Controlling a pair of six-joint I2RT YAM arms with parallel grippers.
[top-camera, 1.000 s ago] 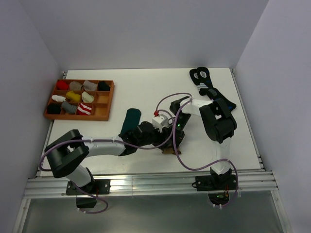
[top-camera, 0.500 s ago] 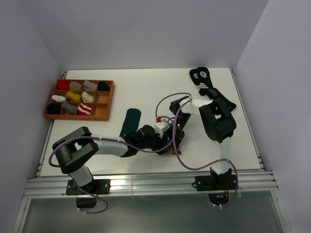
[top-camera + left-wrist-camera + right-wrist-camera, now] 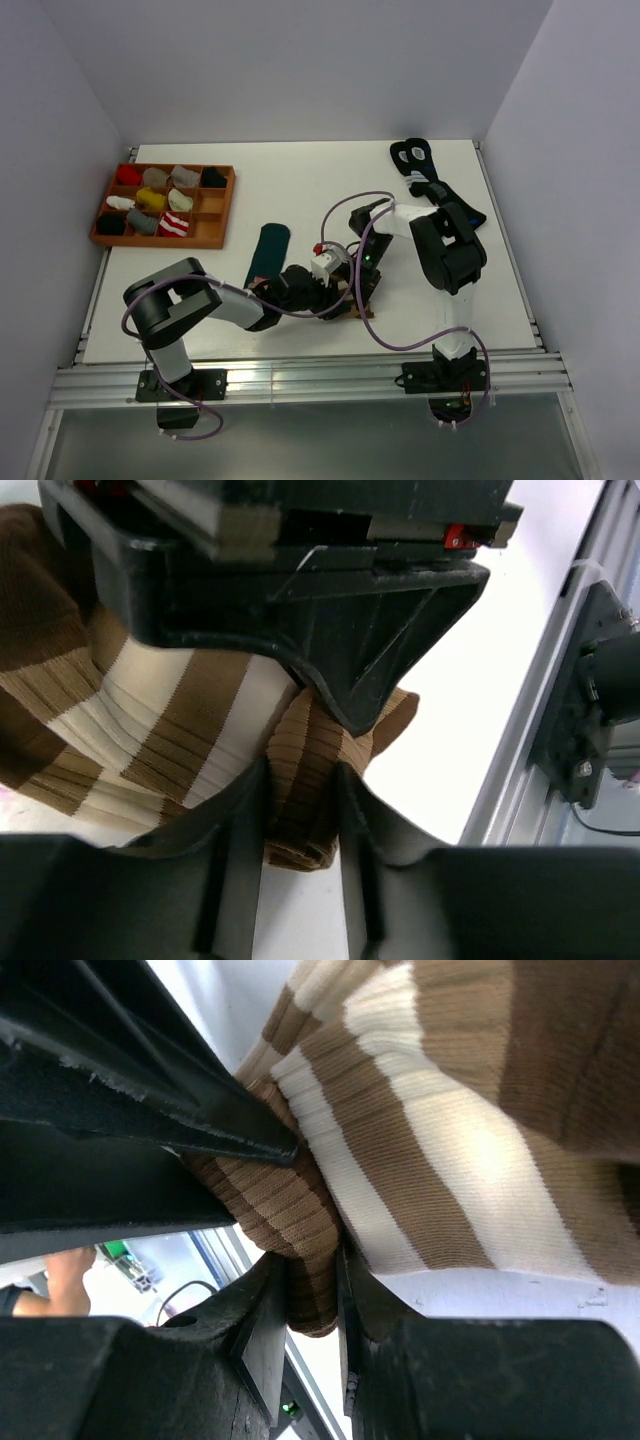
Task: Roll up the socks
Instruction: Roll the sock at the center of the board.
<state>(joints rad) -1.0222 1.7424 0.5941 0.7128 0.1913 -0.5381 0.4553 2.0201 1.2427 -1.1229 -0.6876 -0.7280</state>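
The brown sock with cream stripes [image 3: 170,720] lies bunched on the white table between both grippers. From above only a sliver of the brown sock [image 3: 347,308] shows under them. My left gripper [image 3: 300,772] is shut on a ribbed brown fold at the sock's edge, both fingers pressed against it. My right gripper [image 3: 308,1272] is shut on another fold of the same brown sock [image 3: 450,1140]. The two grippers nearly touch: left gripper [image 3: 328,290], right gripper [image 3: 362,283]. The dark green sock [image 3: 266,254] lies flat just left of them.
A wooden tray [image 3: 222,210] holding several rolled socks sits at the back left. Black socks with blue-and-white marks [image 3: 420,168] lie at the back right. The table's metal front rail [image 3: 320,375] runs close in front of the grippers. Cables loop over the arms.
My left arm's elbow has swung right toward the centre, and its jaws have narrowed onto the brown sock's fold. The right arm has held still.
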